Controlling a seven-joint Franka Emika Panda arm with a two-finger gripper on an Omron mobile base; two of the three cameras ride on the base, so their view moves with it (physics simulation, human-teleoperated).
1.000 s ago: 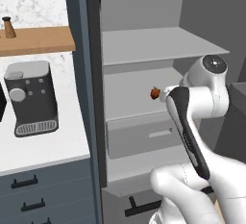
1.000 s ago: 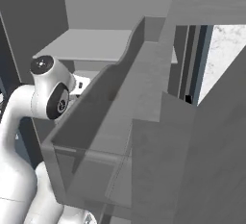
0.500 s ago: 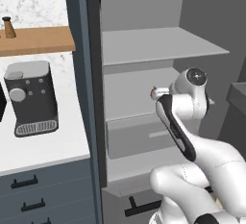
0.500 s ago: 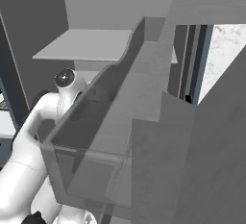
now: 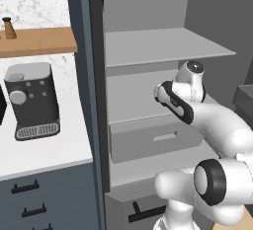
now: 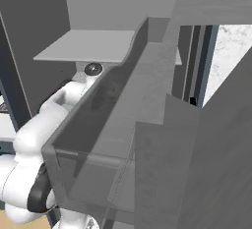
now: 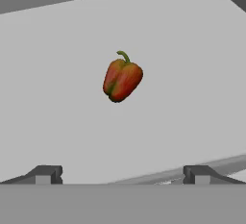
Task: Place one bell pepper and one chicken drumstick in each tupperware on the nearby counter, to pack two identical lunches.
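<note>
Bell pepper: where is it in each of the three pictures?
Hand view: bell pepper just above centre, on a grey shelf.
Left base view: the gripper covers its spot.
Right base view: the door bin blocks it.
Landmark: upper shelf, in both base views.

- The arm [image 5: 217,125] has smooth, rounded white links.
- The joints are dark rings; one big black ring is at 5 o'clock in the left base view.
- A round dark-grey cap closes the upper joint.
- The fingertips [image 7: 48,174] are small dark-grey blocks.
</note>
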